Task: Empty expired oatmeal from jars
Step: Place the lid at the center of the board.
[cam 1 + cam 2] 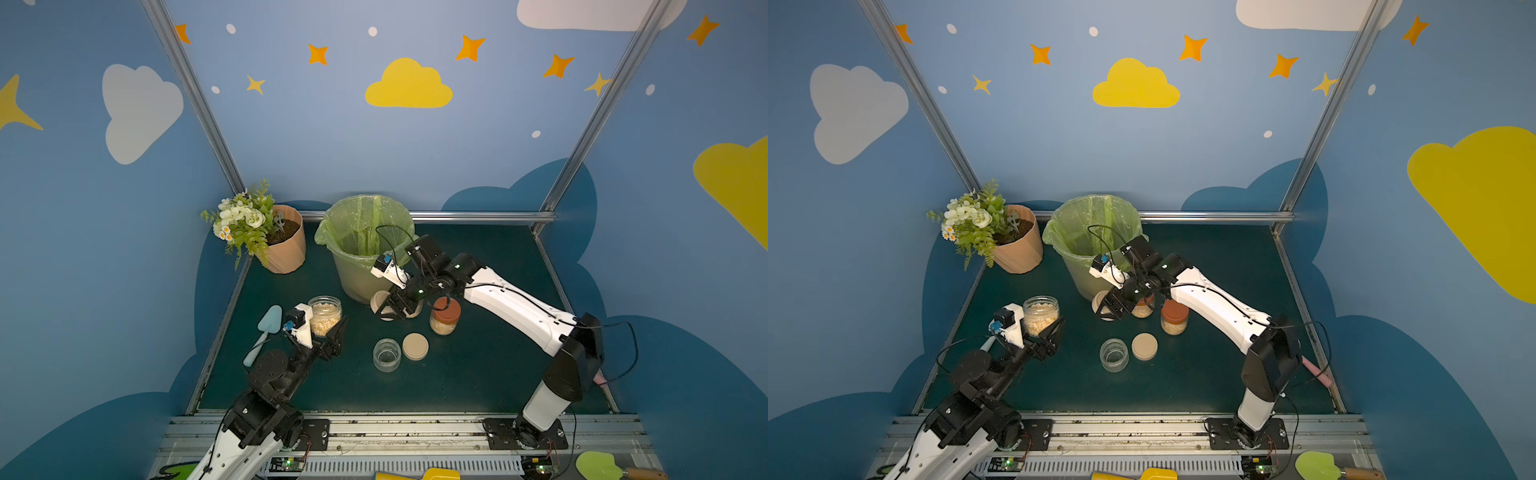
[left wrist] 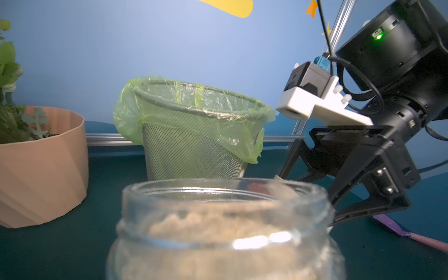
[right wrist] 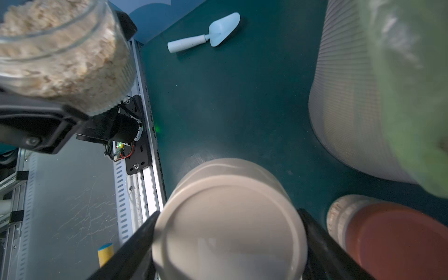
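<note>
Lower centre, the right gripper (image 3: 229, 213) pinches the smooth round beige lid (image 3: 230, 232) between black fingers (image 3: 135, 242), while the left gripper (image 1: 328, 330) clasps the open glass jar (image 1: 325, 303) of flaky oatmeal (image 1: 326, 318).

The left claw (image 1: 329, 325), arm folded low, grips an open jar (image 1: 324, 311) while the outstretched right claw (image 1: 390, 309) clamps a beige lid (image 3: 228, 213).
</note>
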`<state>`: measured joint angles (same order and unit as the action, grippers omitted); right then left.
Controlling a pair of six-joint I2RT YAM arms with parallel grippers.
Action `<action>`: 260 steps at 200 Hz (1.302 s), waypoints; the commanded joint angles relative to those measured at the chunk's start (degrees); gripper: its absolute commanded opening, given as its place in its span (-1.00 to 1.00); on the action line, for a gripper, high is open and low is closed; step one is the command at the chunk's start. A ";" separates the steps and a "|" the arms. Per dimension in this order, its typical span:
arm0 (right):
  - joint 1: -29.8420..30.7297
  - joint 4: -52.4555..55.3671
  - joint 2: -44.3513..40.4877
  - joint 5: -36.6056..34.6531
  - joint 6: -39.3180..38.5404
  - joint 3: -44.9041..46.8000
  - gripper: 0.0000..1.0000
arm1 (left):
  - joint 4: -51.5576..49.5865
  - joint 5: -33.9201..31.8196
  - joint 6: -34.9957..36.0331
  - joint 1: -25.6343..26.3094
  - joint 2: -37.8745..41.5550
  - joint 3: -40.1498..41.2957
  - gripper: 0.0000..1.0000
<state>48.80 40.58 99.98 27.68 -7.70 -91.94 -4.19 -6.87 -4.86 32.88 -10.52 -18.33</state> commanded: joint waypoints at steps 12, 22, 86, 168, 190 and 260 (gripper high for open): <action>2.37 -4.30 4.27 -2.83 3.54 -2.98 0.14 | 0.17 -2.97 -0.02 -0.11 2.16 -0.82 -0.93; 2.91 -4.62 5.65 -3.48 4.00 -3.77 0.14 | -0.23 -3.37 0.12 -0.15 2.31 -1.05 -0.93; 6.12 -5.41 13.28 -6.25 5.43 -8.26 0.10 | -1.70 -5.34 0.72 -0.12 2.37 -1.43 -0.93; 8.89 -7.22 20.30 -14.34 6.55 -9.67 0.18 | -1.73 -6.31 1.16 -0.12 2.54 -0.80 -0.93; 9.47 -7.35 21.72 -16.57 6.34 -9.05 0.22 | -1.27 -6.57 1.28 -0.11 2.52 -0.39 -0.93; 9.87 -8.80 26.26 -18.13 6.03 -8.66 0.30 | -1.00 -6.49 1.35 -0.15 2.32 -0.28 -0.93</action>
<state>58.39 32.29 123.85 10.94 -1.58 -100.38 -9.30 -12.78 -4.25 32.88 -8.84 -18.28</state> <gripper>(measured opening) 0.787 0.817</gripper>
